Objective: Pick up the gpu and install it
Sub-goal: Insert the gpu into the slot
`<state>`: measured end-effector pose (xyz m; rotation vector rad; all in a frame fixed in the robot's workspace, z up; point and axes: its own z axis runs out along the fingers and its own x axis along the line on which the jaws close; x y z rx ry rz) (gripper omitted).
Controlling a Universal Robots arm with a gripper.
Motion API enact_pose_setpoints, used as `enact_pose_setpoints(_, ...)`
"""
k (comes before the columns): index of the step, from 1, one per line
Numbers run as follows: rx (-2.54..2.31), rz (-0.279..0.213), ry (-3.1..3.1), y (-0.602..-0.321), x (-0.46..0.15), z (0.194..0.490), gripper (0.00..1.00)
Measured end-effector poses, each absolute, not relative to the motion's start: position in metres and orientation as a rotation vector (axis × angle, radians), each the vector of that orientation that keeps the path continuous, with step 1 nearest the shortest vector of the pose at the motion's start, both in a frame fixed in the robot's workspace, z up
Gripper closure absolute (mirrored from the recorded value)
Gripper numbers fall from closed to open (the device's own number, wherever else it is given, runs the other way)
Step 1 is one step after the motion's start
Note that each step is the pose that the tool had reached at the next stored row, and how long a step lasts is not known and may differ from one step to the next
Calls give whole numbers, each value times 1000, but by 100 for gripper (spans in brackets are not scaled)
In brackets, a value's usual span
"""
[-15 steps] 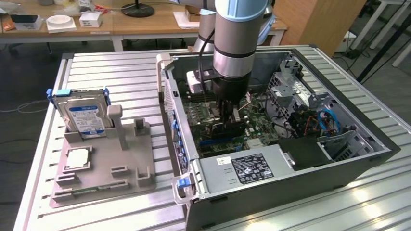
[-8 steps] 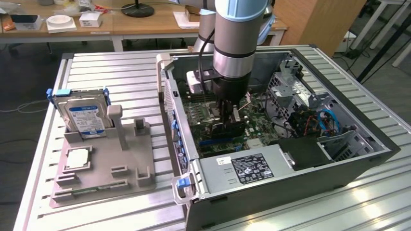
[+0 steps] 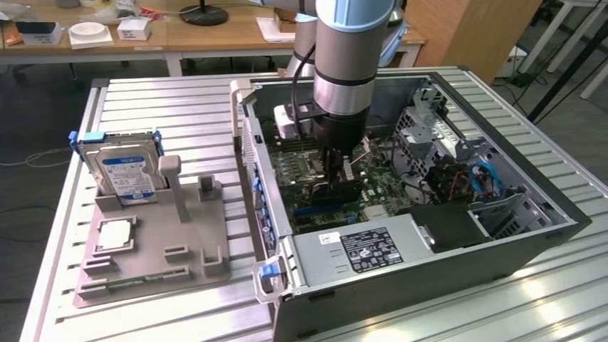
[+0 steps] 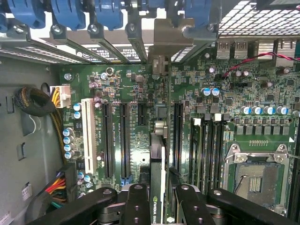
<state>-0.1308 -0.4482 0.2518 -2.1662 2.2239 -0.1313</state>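
Arm reaches straight down into the open computer case (image 3: 532, 214), which lies on its side on the ribbed metal desk (image 3: 171, 92).

Hand (image 3: 337, 169) is low over the motherboard (image 3: 380, 189), about mid-case. In the wrist view the hand (image 4: 159, 194) is pinching the gpu (image 4: 158, 178): black fingers (image 4: 137, 206) sit close on both faces of the card, which I see edge-on, with a green logo on its upper edge.

In the exterior view the gpu (image 3: 334, 194) hangs on edge under the hand, with its lower edge down at the board. I cannot tell whether it is touching or seated.

From the wrist view the card lies parallel to the long black slots (image 4: 124, 138). One end points toward the row of blue clips (image 4: 70, 11) on the case wall.

An open processor socket (image 4: 255, 178) sits off to one side of the card.

Power supply (image 3: 366, 249) is at the near end of the case.

On the exterior view's left, well apart from the case, is a grey holder tray (image 3: 156, 249):
- A hard drive (image 3: 128, 174) with a blue label stands upright at its far end
- A processor chip (image 3: 114, 235) lies flat
- A green memory stick (image 3: 133, 281) lies near the front edge
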Motion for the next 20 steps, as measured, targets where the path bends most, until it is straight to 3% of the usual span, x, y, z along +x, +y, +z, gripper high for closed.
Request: enact_pose_setpoints(20, -2171, -128, 2222, -448, -128, 256, 74)
